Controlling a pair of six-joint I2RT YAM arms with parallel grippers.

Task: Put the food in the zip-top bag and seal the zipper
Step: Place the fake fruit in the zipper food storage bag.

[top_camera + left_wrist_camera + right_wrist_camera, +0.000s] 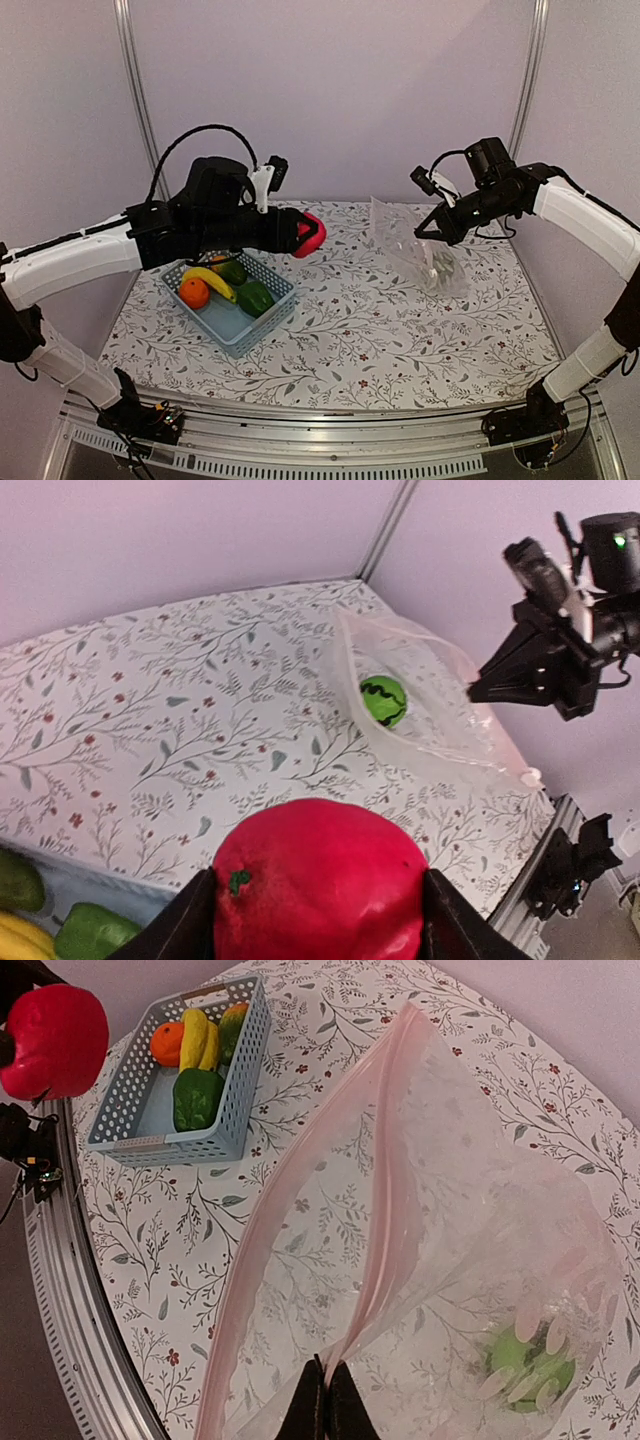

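**A:** What's the risk here? The left gripper (300,236) is clamping the red ball (320,880) up in the air, just past the basket's (228,330) far right corner, on the bag (430,255) side.

**B:** Honestly, the mouth. The right gripper (325,1415) is pinching one lip of the bag, fingers pressed together on the film. It's holding that end up, well to the right of the basket. The other lip is just sagging loose, so the zipper (385,1160) sides are gaping on their own with nothing bracing them. I'm guessing the ball is going to catch the strip, fold the loose lip shut, or shove the whole bag away and end up rolling on the table (380,340).

**A:** And the contents?

**B:** The bag's carrying one green ball (383,700) down at its closed end. The basket's holding an orange (194,292), a banana (212,282), a green pepper (256,297) and a mango (232,268).
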